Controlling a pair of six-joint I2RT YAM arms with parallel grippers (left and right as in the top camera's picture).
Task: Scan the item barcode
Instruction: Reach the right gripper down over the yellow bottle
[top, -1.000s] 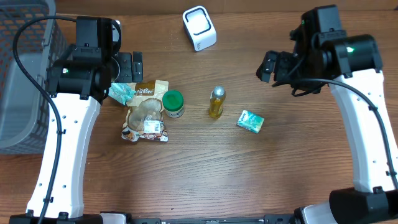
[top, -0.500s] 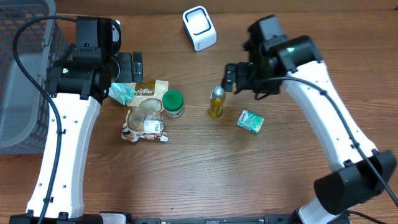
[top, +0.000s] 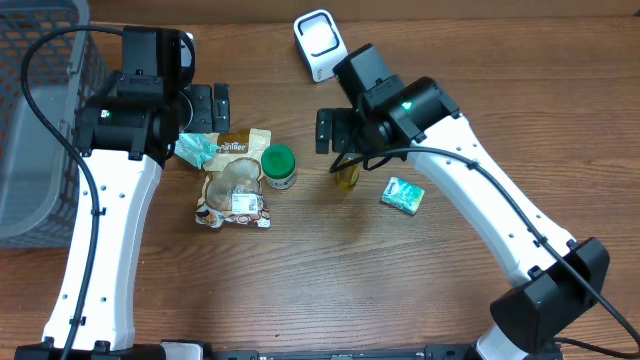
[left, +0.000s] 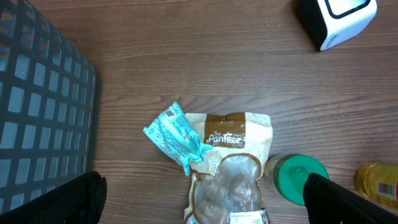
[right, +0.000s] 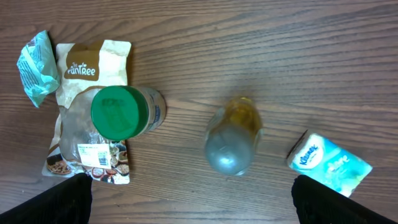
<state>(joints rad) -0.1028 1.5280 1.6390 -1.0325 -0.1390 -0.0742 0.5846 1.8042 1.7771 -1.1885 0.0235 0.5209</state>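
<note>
The right gripper (right: 194, 200) hangs over the bottle (right: 231, 140), jaws spread and empty; the left gripper (top: 211, 107), well left of the bottle, likewise gapes empty.

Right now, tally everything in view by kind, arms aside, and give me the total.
Soft packets: 2 (teal packet, Pantree pouch)
Green-lidded jar: 1
Yellow bottle: 1
Tissue pack: 1
Scanner: 1
Basket: 1
Total: 7
</note>
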